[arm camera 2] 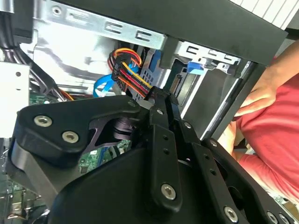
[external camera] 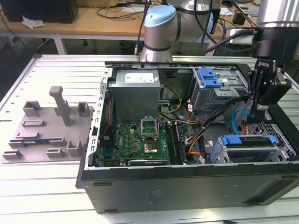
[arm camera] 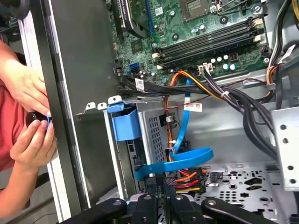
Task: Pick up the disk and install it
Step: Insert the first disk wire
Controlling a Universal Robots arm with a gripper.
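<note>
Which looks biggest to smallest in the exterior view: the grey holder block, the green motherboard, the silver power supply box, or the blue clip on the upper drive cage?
Largest: grey holder block.
Next: green motherboard and silver power supply box, which look about alike, so I won't rank them.
Smallest: blue clip.

A: What sits nearest the end effector (arm camera: 161, 189)?
B: A bunch of red, orange and yellow wires (arm camera: 187, 176), close beside a looping blue flat cable (arm camera: 180, 161).
A: Farther in?
B: The green motherboard (arm camera: 196, 28), a black cable bundle (arm camera: 243, 102) running alongside it, and a blue plastic tab (arm camera: 125, 123) on the metal cage (arm camera: 156, 126).
A: Outside the case wall (arm camera: 79, 70)?
B: A person's hands (arm camera: 29, 144), holding something small.
</note>
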